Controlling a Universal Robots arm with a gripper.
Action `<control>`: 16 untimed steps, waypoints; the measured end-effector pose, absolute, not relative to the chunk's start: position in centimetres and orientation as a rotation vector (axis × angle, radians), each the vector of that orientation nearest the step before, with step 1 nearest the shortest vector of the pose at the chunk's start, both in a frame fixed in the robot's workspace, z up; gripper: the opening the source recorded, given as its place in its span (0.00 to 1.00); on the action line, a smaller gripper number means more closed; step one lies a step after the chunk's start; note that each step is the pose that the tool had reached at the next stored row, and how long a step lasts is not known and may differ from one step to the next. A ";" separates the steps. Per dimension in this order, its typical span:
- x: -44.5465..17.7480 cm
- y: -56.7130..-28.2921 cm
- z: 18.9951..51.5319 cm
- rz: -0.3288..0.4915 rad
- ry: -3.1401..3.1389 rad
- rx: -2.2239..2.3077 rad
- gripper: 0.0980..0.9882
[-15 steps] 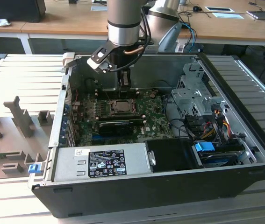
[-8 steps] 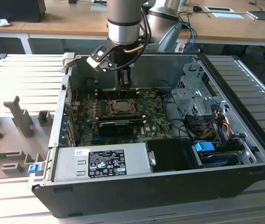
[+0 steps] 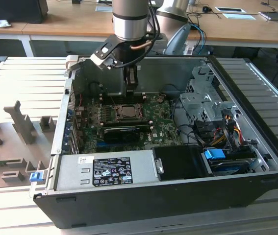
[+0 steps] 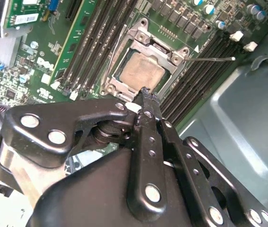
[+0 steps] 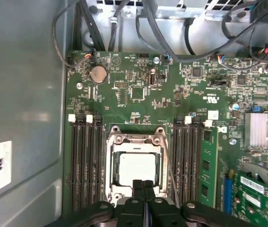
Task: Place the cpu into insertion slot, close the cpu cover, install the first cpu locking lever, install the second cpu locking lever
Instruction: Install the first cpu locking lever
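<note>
**Fingers shut at the socket's edge**

My gripper [image 5: 143, 183] has its fingers [image 4: 146, 101] pressed together, with nothing pinched between them. The tips hang just over one edge of the cpu cover [image 5: 136, 139]. The cover lies flat around the cpu [image 5: 136, 169], which sits in the insertion slot [image 3: 116, 112]. I cannot tell whether my fingertips touch the frame. A thin locking lever [image 4: 214, 58] juts out across the memory slots [image 4: 197, 71].

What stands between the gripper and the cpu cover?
Nothing visible does. In the first wrist view the shut gripper hangs at the cpu cover's edge, and the cpu shows through its window.
</note>
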State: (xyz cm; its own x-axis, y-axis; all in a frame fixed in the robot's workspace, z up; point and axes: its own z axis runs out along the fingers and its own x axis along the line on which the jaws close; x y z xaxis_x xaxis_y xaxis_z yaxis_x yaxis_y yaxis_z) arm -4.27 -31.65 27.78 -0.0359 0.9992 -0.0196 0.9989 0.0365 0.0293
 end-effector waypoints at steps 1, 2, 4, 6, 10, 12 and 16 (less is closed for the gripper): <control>-4.3 -31.7 28.2 0.012 2.236 2.156 0.01; -4.3 -31.7 28.7 0.012 2.234 2.155 0.01; -4.3 -31.6 28.9 0.013 2.234 2.155 0.01; -4.3 -31.6 28.9 0.013 2.236 2.152 0.01; -4.3 -31.6 28.9 0.015 2.295 2.089 0.01; -4.3 -31.6 28.9 0.017 2.357 2.019 0.01; -4.3 -31.6 28.9 0.018 2.408 1.959 0.01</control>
State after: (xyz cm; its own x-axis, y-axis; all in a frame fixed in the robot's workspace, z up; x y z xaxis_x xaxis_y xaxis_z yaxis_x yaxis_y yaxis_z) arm -4.30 -31.61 28.90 -0.2032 0.9789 -0.0215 0.9785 0.2038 0.0326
